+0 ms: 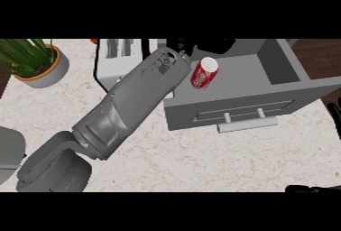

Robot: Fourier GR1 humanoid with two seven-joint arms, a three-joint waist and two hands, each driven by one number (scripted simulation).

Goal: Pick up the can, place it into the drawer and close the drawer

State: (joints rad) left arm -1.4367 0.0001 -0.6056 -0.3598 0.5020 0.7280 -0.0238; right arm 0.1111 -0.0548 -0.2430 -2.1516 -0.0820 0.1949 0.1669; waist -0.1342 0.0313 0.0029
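Grey and bulky, the left forearm (126,108) fills the near side of the scene, rising from the lower left corner and slanting up across the pale marble counter (220,158) toward the open drawer (246,85). Its black left hand (181,45) sits at the very top of the arm, just past the wrist, and most of it is cut off or lost in a dark patch there, so I cannot tell how its fingers are set.

Just to the right of that wrist lies the red can (205,73), inside the drawer at its left end, tilted with its pale top pointing up and away. It looks close beside the arm, but whether the hand touches it is hidden from where I stand. The drawer is pulled out, its grey front with a bar handle (248,122) facing the near edge.

Low in the right corner a sliver of the black right hand (313,188) pokes in, too little of it to read its fingers. Behind the forearm a white toaster (118,58) is half covered, and a potted plant (36,61) stands at the far left.
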